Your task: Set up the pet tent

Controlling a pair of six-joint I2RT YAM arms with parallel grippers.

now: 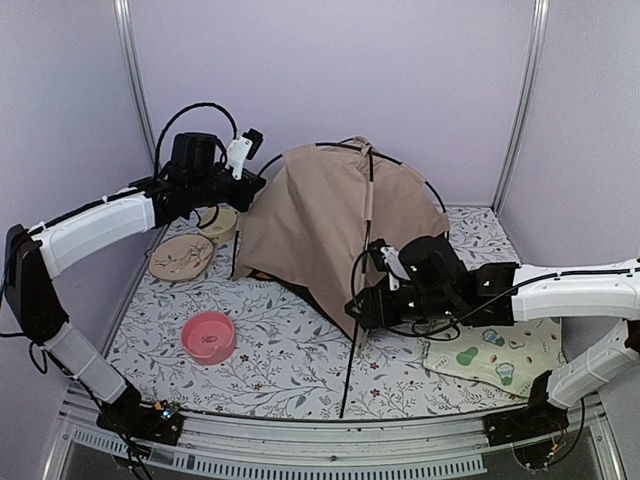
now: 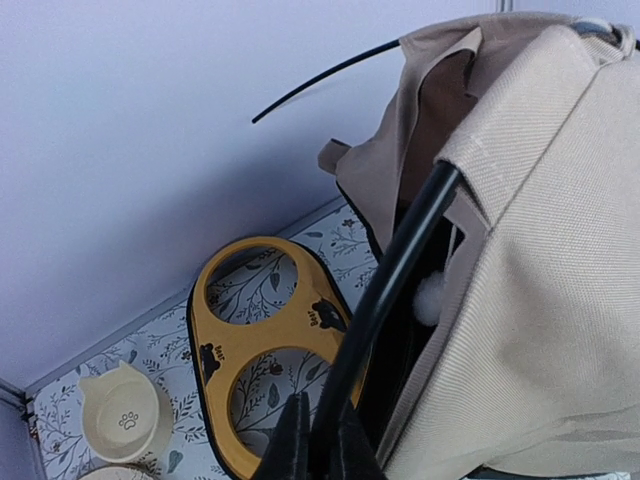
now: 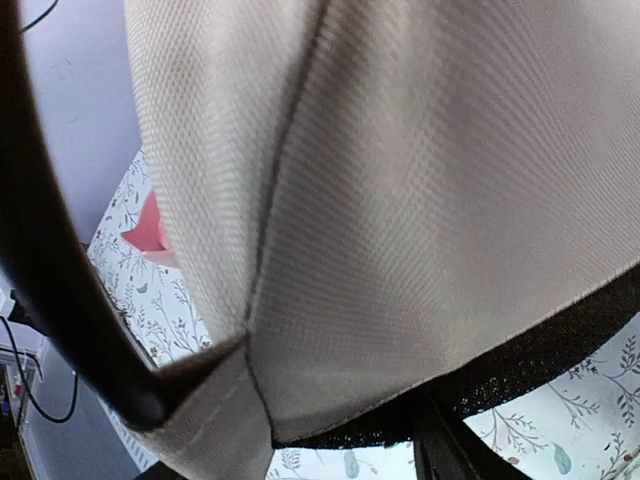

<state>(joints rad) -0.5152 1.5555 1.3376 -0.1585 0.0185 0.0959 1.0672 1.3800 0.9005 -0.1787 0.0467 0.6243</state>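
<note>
Fabric of the tan pet tent (image 1: 320, 220) rises in a dome toward 12 o'clock on the floral table (image 1: 290, 370). At the tent's 9 o'clock side, the left gripper (image 2: 318, 445) is pinched together on a black pole (image 2: 400, 260), near the yellow double-bowl feeder (image 2: 225, 340). The right gripper (image 1: 362, 308) sits at the tent's 5 o'clock hem; its jaws are apart. A pink bowl (image 1: 209, 336) lies at 8 o'clock.
</note>
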